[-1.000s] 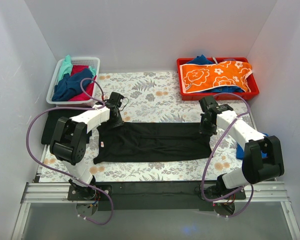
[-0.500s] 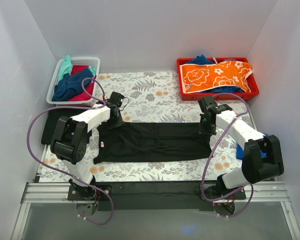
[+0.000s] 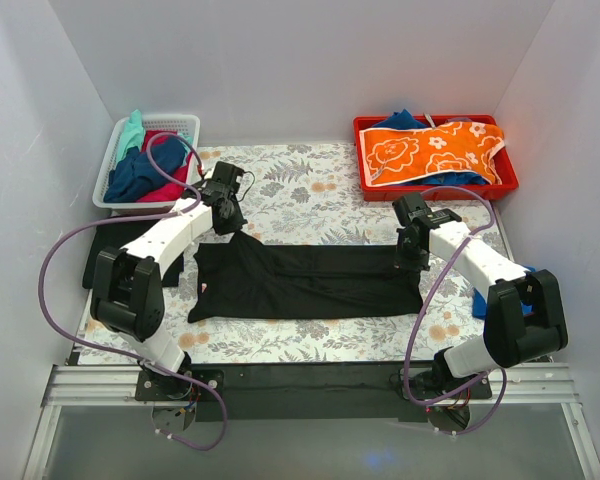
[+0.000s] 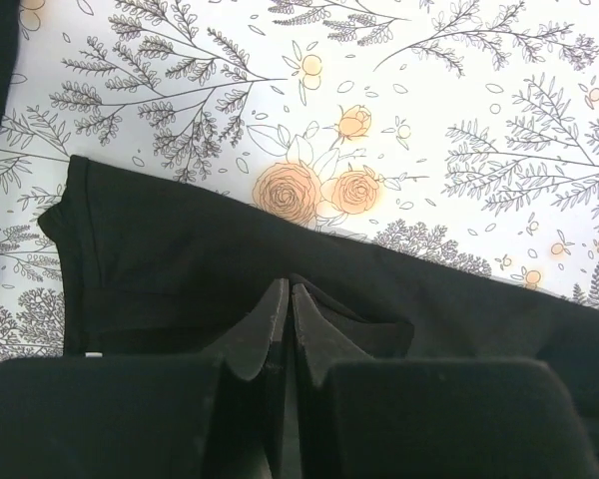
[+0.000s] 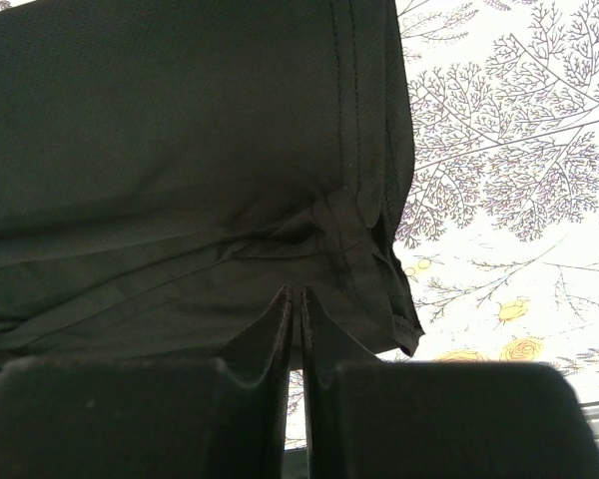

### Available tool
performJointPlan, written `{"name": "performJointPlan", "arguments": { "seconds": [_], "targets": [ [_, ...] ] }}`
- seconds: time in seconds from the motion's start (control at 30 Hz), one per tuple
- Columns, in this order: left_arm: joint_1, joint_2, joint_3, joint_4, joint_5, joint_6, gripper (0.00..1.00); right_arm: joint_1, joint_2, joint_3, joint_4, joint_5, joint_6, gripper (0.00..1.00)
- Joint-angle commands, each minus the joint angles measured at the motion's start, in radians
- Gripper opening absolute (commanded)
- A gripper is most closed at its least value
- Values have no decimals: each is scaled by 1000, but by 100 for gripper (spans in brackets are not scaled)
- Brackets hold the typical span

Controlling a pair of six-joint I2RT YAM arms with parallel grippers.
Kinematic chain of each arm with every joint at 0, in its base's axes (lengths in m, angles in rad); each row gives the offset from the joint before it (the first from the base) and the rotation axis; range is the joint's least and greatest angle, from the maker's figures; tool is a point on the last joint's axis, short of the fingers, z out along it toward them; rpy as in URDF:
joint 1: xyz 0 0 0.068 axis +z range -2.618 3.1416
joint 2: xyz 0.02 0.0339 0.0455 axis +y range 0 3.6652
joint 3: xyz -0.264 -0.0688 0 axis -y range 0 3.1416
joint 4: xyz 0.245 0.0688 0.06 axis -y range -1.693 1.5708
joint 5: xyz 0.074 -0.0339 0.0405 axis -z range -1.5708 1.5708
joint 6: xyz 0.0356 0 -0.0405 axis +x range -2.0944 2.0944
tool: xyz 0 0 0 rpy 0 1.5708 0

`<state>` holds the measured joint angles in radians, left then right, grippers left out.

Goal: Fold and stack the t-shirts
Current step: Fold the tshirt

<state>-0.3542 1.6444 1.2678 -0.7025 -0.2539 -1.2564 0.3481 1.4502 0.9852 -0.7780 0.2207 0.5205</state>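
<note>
While left end effector pinches t-shirt and right end effector hovers over it, clothes fill basket and tray.

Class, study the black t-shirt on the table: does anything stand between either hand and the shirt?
Nothing visible does. The left hand has its fingers closed on the far edge of the black t-shirt, with cloth bunched at the tips; the right hand is shut and empty above the shirt.

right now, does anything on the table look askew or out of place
The black t-shirt lies as a long strip, but its far left corner is tented up where the left tool pinches it, and the right tool hovers over the cloth. Nothing looks spilled or damaged.
</note>
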Motion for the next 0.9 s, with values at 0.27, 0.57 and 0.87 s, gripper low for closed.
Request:
{"name": "performJointPlan", "arguments": {
  "seconds": [0.27,0.57,0.87],
  "targets": [
    [6,19,1,-68,-156,-49,52,12,6,9,14,-6,-5,12],
    [3,-153,-93,-149,-30,-124,57,14,36,47,26,-43,-59,15],
    [-8,-224,-262,-219,76,-282,57,14,104,30,39,-51,-83,15]
  ]
}}
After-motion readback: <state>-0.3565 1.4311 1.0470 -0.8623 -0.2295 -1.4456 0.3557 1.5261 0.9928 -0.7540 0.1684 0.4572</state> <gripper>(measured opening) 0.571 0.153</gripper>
